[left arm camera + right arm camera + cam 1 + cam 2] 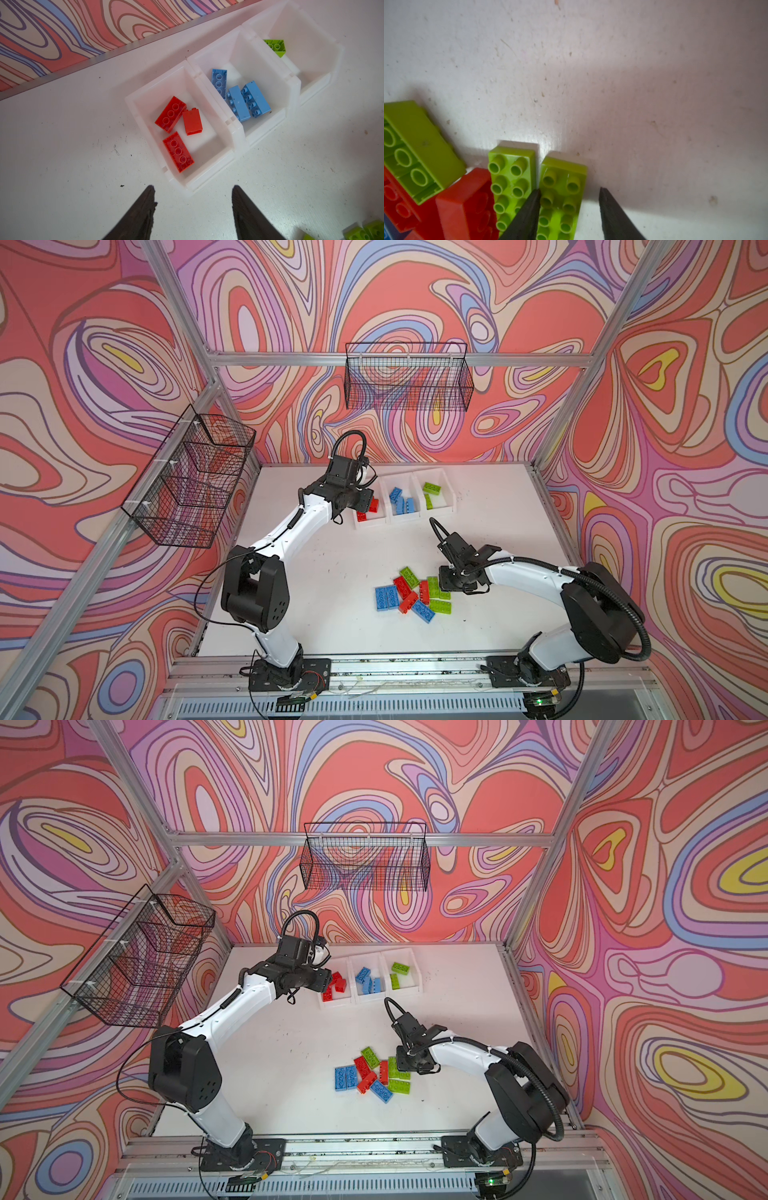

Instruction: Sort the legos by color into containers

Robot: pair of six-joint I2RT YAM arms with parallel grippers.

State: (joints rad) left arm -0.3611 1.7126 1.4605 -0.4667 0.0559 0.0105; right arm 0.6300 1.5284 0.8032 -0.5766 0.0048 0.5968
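Note:
Three white containers (401,520) (232,122) stand joined in a row at the back of the table. One holds three red legos (178,151), the middle one three blue legos (255,99), and the last one lime green legos (432,488). My left gripper (193,188) (371,502) hangs open and empty just short of the red bin. A mixed pile of red, blue and green legos (415,597) (374,1077) lies at the table's front middle. My right gripper (569,189) (442,585) is down at the pile's right edge, open around a studs-up green lego (560,182), with a gap on one side.
A second green lego (510,176) lies tight against the straddled one, with a red lego (467,203) beside it. Two blue bricks (387,598) sit at the pile's left. Black wire baskets hang on the back wall (409,377) and on the left wall (191,485).

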